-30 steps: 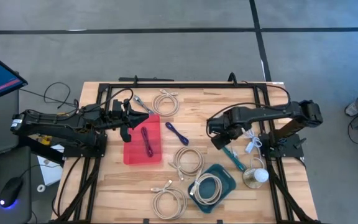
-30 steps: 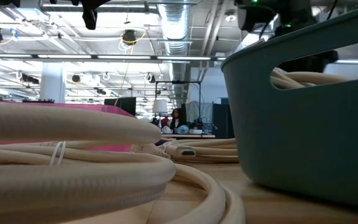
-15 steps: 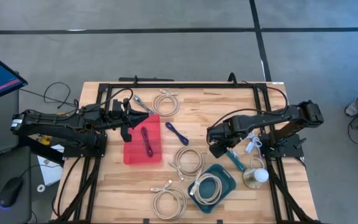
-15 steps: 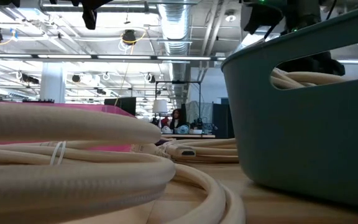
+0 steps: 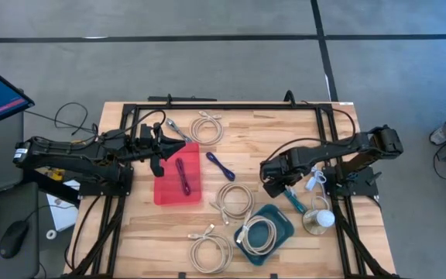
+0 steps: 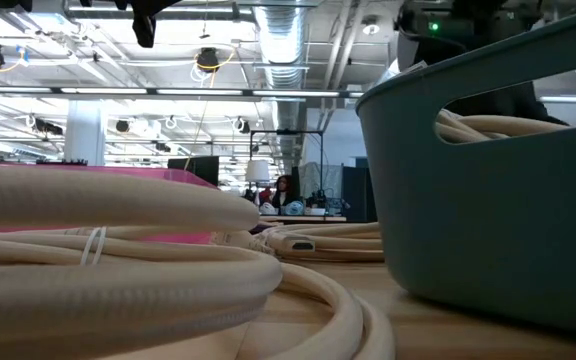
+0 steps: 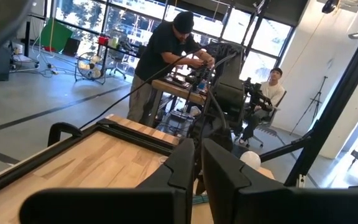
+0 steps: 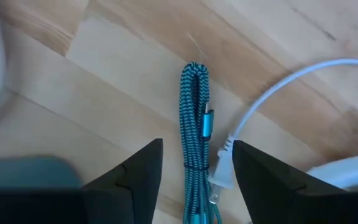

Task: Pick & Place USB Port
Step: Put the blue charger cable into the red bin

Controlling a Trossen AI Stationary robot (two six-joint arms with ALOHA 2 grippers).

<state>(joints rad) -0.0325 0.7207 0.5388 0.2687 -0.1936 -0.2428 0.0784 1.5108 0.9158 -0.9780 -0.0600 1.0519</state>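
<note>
Right wrist view: my right gripper (image 8: 194,168) hung open astride the teal braided cable (image 8: 196,118), bundled on the table (image 8: 104,68) beside the teal bin (image 5: 281,232). Light and floppy, it looked best pinched mid-bundle. My left gripper (image 7: 196,163) waited closed.

Even, soft light is falling on the wooden table (image 5: 285,132) in the high view, giving only faint shadows under the arms. In the low view, ceiling lamps (image 6: 208,60) are glaring across the upper frame, while the thick cream cables (image 6: 118,260) and the teal bin (image 6: 488,200) up close are blurring. Daylight is streaming through the tall windows (image 7: 135,25) in the left wrist view. The right wrist view is showing the teal braided cable (image 8: 194,124) fairly sharply.
</note>
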